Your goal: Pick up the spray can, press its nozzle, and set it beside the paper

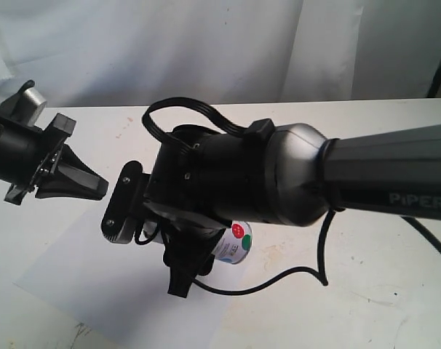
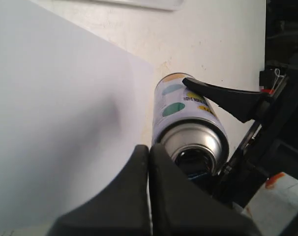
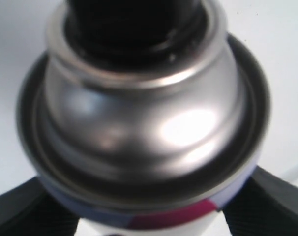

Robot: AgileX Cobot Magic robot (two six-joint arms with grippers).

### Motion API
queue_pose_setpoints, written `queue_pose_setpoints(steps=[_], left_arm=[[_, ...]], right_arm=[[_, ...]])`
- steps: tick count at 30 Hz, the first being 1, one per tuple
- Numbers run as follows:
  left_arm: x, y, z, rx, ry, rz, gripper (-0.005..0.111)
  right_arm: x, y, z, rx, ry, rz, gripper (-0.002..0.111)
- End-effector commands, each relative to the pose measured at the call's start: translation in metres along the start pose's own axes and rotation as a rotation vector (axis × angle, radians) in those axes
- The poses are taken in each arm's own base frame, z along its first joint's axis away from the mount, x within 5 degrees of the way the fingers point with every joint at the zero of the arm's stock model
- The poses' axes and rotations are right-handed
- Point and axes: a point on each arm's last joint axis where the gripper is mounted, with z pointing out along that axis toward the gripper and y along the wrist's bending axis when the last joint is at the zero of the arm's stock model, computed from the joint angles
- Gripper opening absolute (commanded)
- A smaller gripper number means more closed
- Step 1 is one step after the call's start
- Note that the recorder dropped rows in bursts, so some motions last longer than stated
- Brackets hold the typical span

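On the left, the left gripper has its black fingers pressed flat together with nothing between them. That makes a blunt tip, which I take to be meant for pushing, since its own wrist view shows the tip aimed at the top of the can. Beneath and beside it lies the large thin sheet of plain white paper, flat on the white table. Just past the sheet's right edge, off the paper, is the small silvery metal spray can with a white label and coloured dots. Whether its base rests on the table or hangs just above it I cannot tell. Its tiny black plastic nozzle crowns the silver dome and is left uncovered, because the right gripper clamps the labelled body below the dome with a finger on either side — firm hold, top free. The press looks like the step in hand, and the can already sits close to where it must be set down.
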Motion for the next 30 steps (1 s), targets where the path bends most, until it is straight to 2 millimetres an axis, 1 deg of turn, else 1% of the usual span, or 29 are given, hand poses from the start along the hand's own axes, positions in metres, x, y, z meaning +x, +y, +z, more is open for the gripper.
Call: queue_pose_setpoints(steps=[1,4,7,11,16,24,26,30], left_arm=[[-0.004,0.001,0.004,0.067,0.005,0.011,0.0],[-0.005,0.001,0.005,0.079,-0.001,0.013,0.0],[-0.005,0.0,0.005,0.087,-0.007,0.014,0.0],[-0.005,0.0,0.005,0.087,-0.008,0.016,0.0],[-0.005,0.001,0.005,0.076,0.001,0.015,0.0],[-0.005,0.001,0.005,0.076,0.003,0.007,0.0],[-0.005,0.003,0.007,0.076,0.008,0.001,0.0],[-0.007,0.014,0.016,0.08,0.035,-0.037,0.0]], right_arm=[[-0.001,-0.008,-0.005,0.008,-0.033,0.012,0.0],[-0.002,-0.007,-0.005,0.001,-0.035,0.014,0.0],[-0.002,-0.003,0.0,-0.022,-0.029,0.007,0.0],[-0.002,0.003,0.017,-0.026,0.015,-0.022,0.0],[-0.003,0.001,0.018,-0.004,0.008,-0.031,0.0],[-0.006,-0.002,0.019,-0.002,-0.033,0.001,0.0],[-0.006,-0.002,0.019,-0.002,-0.039,0.001,0.0],[-0.006,-0.003,0.02,0.0,-0.042,0.003,0.0]])
